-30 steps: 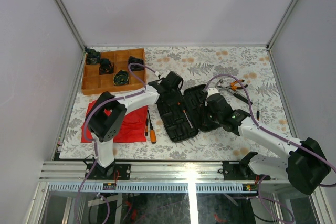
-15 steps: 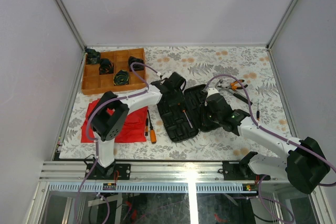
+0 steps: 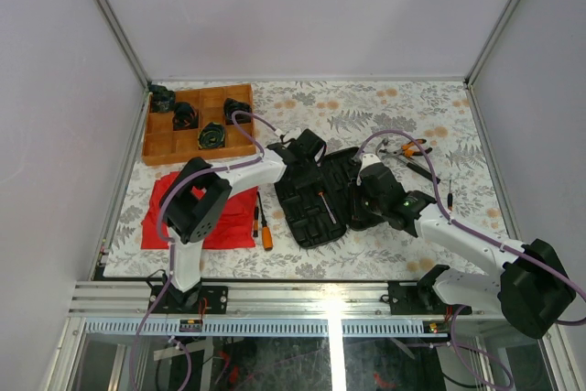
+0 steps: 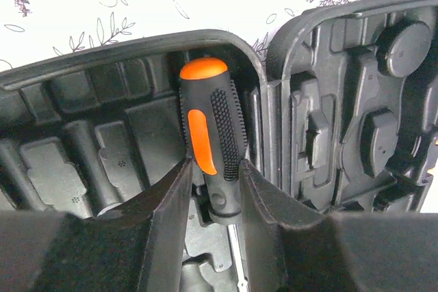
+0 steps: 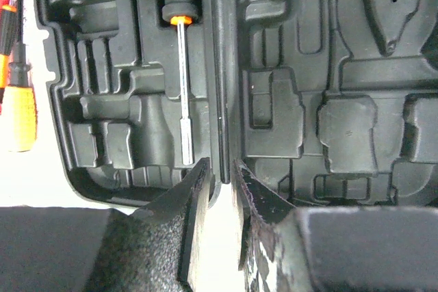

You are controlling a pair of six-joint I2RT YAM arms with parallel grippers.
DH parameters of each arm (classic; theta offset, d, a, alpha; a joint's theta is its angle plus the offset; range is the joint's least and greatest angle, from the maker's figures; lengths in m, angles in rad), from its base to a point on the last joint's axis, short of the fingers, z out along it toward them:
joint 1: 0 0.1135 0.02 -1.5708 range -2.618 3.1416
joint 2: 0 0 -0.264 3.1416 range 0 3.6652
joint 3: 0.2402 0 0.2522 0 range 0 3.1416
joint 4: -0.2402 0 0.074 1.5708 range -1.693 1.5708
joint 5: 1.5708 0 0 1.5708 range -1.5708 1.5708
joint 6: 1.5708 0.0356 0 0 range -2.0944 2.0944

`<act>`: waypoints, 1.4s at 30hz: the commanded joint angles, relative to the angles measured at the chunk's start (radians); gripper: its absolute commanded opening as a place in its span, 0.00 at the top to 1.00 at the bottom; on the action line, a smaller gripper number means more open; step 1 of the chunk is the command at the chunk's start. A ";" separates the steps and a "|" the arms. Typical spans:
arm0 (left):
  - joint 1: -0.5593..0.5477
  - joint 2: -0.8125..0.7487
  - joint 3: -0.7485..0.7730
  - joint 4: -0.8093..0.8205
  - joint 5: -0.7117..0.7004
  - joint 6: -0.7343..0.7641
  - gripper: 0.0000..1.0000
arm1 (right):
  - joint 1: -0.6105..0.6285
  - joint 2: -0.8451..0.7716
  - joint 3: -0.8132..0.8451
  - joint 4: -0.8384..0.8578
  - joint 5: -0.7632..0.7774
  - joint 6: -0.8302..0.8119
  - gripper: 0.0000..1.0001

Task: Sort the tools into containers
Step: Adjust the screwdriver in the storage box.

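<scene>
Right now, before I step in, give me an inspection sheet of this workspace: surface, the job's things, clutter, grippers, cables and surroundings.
Surface: table with a flowered cover.
Job's things: black case lies open in the middle; one screwdriver lies in its left half; loose screwdrivers lie beside the red cloth; pliers lie on the right, outside the case.
Clutter: wooden tray holding black parts, far left; red cloth, near left.
Grippers: left gripper closed on the screwdriver's handle; right gripper partly open around the case's middle ridge.
Cables: purple cables, one loop over each arm.
Surroundings: plain walls; metal frame along the near edge.
</scene>
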 commanded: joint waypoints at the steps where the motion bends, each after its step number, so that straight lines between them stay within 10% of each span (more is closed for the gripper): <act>1: -0.004 0.040 -0.008 -0.002 -0.012 0.022 0.70 | 0.006 0.004 0.042 0.014 -0.049 -0.029 0.75; 42: -0.019 0.020 -0.096 0.068 -0.056 0.009 0.94 | 0.007 0.303 0.165 0.060 -0.213 -0.086 0.81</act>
